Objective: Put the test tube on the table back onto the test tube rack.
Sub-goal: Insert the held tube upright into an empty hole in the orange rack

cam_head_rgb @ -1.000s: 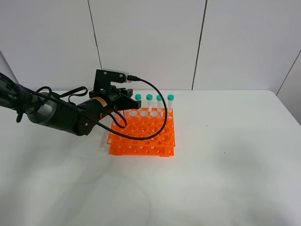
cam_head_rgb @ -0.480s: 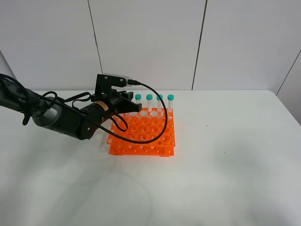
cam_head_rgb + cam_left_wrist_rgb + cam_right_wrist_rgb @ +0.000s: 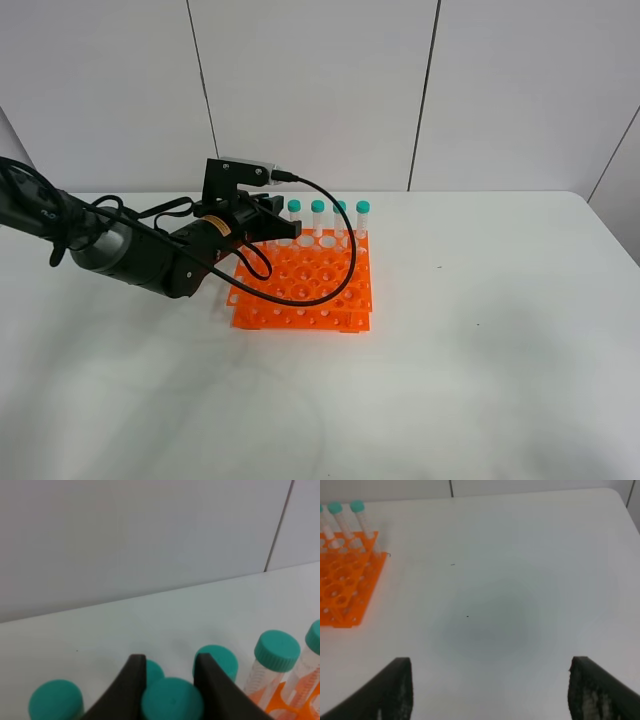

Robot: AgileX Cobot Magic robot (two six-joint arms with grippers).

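From the high camera I see my left tool [image 3: 272, 222] reaching over the back left part of the rack [image 3: 305, 282], which sits on the white worktop [image 3: 480, 340]. A black cable loops from the arm down across the rack's front holes. Four capped tubes [image 3: 328, 222] stand upright in the back row to the right of the tool, clear of it.

In the left wrist view the two dark fingers [image 3: 131, 687] sit on either side of one teal cap, the tube [image 3: 172, 705] I am working with. The cap fills the gap between them, so I read the left tool as clenched on that tube. Its body is out of frame below, so I cannot tell how deep it sits in the rack. Other caps [image 3: 55, 700] stand close beside and behind it.

The right tool [image 3: 490, 690] does not show in the high view. From its own camera the two finger tips stand well apart, released, over bare worktop, with the rack's right edge [image 3: 350, 590] off to one side.
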